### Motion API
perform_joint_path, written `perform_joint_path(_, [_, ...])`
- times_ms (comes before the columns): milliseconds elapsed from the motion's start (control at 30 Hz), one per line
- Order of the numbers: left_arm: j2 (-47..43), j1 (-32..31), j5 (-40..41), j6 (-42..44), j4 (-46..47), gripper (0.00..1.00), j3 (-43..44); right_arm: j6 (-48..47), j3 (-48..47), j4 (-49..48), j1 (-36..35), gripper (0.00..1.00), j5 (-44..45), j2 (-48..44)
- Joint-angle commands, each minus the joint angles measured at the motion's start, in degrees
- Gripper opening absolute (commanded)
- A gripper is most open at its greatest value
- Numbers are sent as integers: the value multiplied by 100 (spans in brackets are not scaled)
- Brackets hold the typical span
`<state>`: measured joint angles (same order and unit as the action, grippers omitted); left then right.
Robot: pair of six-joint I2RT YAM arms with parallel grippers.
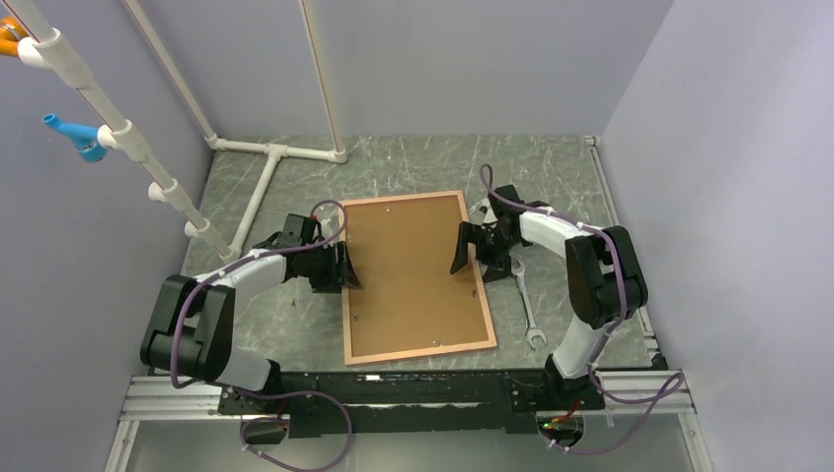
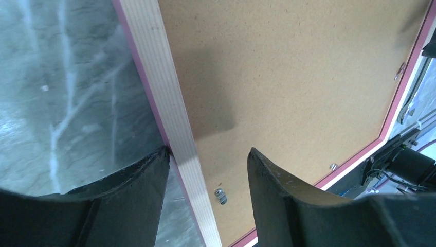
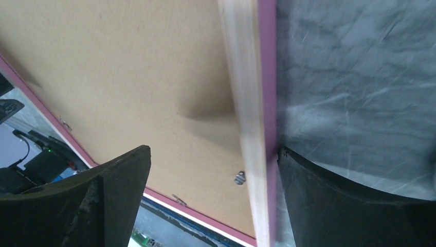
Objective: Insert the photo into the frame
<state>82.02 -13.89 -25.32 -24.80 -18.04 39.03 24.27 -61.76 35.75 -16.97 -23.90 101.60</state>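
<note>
Found the frame (image 1: 423, 351) lying flat, back up, at the middle of the table (image 1: 423, 162), long sides running near to far and turned a little. Saw only the brown backing board (image 1: 413, 275) inside its rails. Saw no photo anywhere, so could not tell whether it sat under the board or lay out of view.

Noted the left gripper (image 1: 339, 270) astride the left rail with fingers (image 2: 146, 172) released: the outer one touching the rail's outside face, the inner one over the board and apart from the rail. Noted the right gripper (image 1: 470, 258) astride the right rail in the same way, spread wider, with its outer finger against the rail's outside and its inner finger well in over the board. Nothing grasped on either side.

Judged the step in hand to be a two-sided pinch of the rails, to lift or turn the frame. Called for both pairs closing together, so that neither pushed the frame sideways. Called also for equal height in any lift, to spare so thin a frame a twist. Worth keeping the inner fingers off the small metal tab (image 2: 220, 195) near each rail.

Noted a wrench (image 1: 527, 305) just right of the frame, a thing to clear in any swing.
</note>
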Motion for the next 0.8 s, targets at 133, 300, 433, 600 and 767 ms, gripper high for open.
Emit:
perform_joint_path(133, [28, -325, -67, -223, 233, 66, 111, 89, 466, -199, -118, 94, -51, -430])
perform_joint_path(300, [-533, -407, 642, -257, -374, 86, -22, 78, 504, -104, -118, 94, 104, -611])
perform_joint_path(433, [-1027, -713, 838, -566, -503, 89, -310, 76, 554, -107, -132, 94, 108, -659])
perform_joint_path(600, [-1284, -1279, 1338, -1023, -698, 85, -507, 77, 601, -167, -152, 95, 91, -619])
perform_joint_path(767, [-1167, -1612, 1673, -1122, -845, 82, -456, 87, 630, -217, -171, 95, 76, -575])
